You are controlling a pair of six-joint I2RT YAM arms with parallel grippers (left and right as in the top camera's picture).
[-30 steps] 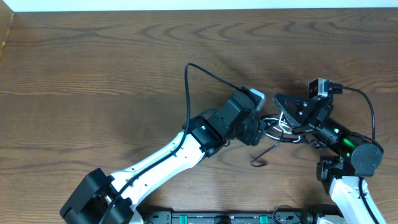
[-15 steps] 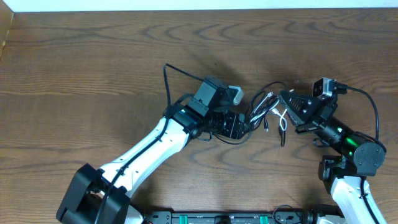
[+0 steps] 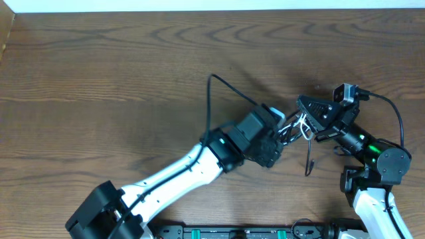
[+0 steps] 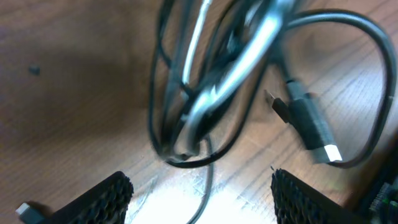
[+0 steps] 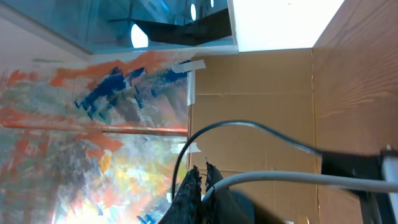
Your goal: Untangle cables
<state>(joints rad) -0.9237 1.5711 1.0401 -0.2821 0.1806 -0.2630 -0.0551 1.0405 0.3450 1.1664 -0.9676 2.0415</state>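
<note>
The cables (image 3: 294, 127) are being held in a loose tangle near the right side of the bench (image 3: 99, 79), in the gap between the two tools. A white cord (image 3: 304, 126) is being looped through the thin black ones in the knot, and one black cord (image 3: 309, 158) is hanging down from it towards the near edge. In the left wrist view the cables (image 4: 205, 93) are being shown blurred, as several dark loops bunched with a pale strand, and a black plug (image 4: 308, 121) with a light tip is lying just beside them.

The bundle is being gripped at its upper right by the right tool (image 3: 304, 109). In the right wrist view the right tool (image 5: 205, 186) is being seen clenched, with dark fingertips (image 5: 189, 193) close together and a pale cord (image 5: 280, 177) running out from them.

The left tool (image 3: 282, 135) is being held just to the left of the tangle. In its own view the left tool (image 4: 199, 196) is being seen released, with its textured fingers (image 4: 106, 196) spread wide and the cables ahead of them, not pinched. Whether the loops are touching the bench there cannot be told.
</note>
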